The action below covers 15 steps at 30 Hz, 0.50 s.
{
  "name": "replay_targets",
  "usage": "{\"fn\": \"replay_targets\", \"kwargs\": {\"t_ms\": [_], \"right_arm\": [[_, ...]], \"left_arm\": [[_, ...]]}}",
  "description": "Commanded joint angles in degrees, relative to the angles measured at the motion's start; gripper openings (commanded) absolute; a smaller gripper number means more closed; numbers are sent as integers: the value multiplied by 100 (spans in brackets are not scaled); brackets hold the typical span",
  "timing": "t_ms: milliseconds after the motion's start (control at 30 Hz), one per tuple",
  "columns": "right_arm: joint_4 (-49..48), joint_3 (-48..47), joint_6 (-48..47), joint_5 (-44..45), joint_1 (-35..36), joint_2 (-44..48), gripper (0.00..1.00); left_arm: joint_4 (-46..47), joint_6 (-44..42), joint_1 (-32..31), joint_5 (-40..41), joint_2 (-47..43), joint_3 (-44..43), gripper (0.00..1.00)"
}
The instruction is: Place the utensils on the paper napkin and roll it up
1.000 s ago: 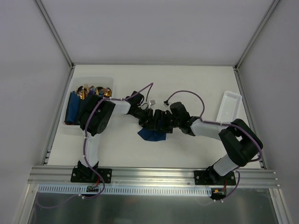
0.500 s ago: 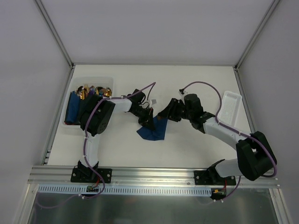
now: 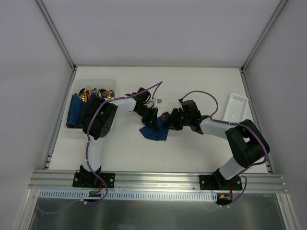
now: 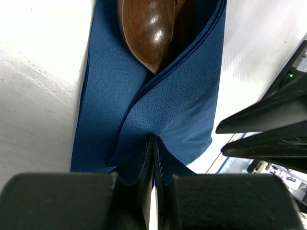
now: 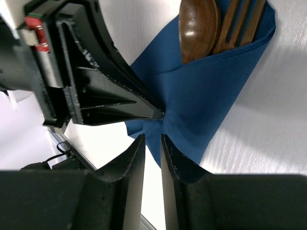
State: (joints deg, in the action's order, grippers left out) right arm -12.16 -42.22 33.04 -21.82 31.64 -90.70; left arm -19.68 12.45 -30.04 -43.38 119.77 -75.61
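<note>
The navy paper napkin (image 3: 154, 131) lies mid-table, folded over a bronze spoon (image 4: 146, 28) and a fork (image 5: 242, 21), the utensils, whose heads stick out of its open end. My left gripper (image 4: 153, 143) is shut on a pinched fold of the napkin (image 4: 182, 105). My right gripper (image 5: 152, 139) faces it from the other side, its jaws a narrow gap apart, with the napkin's (image 5: 201, 91) pointed corner just beyond the tips. The left gripper's tips (image 5: 156, 114) are a short way from the right one's. In the top view, both grippers are over the napkin, the left (image 3: 152, 118) and the right (image 3: 169, 121).
A clear bin (image 3: 71, 128) at the table's left holds more gold cutlery (image 3: 96, 92) and folded blue napkins. A white slotted tray (image 3: 236, 108) lies at the right edge. Both arms' cables loop above the napkin.
My right gripper swung away to the right, then came back to the napkin with its jaws narrowed. The left gripper closed on the fold and shifted slightly sideways.
</note>
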Motion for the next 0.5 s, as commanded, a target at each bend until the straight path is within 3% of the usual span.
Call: {"fn": "replay_targets", "kwargs": {"t_ms": [0, 300, 467], "right_arm": [[-409, -322, 132, -111, 27, -176, 22], [-471, -691, 309, -103, 79, -809, 17], [12, -893, 273, 134, 97, -1099, 10]], "left_arm": [[-264, -445, -28, 549, 152, -111, 2], [-290, -542, -37, 611, 126, -120, 2], [-308, -551, -54, 655, 82, -129, 2]]}}
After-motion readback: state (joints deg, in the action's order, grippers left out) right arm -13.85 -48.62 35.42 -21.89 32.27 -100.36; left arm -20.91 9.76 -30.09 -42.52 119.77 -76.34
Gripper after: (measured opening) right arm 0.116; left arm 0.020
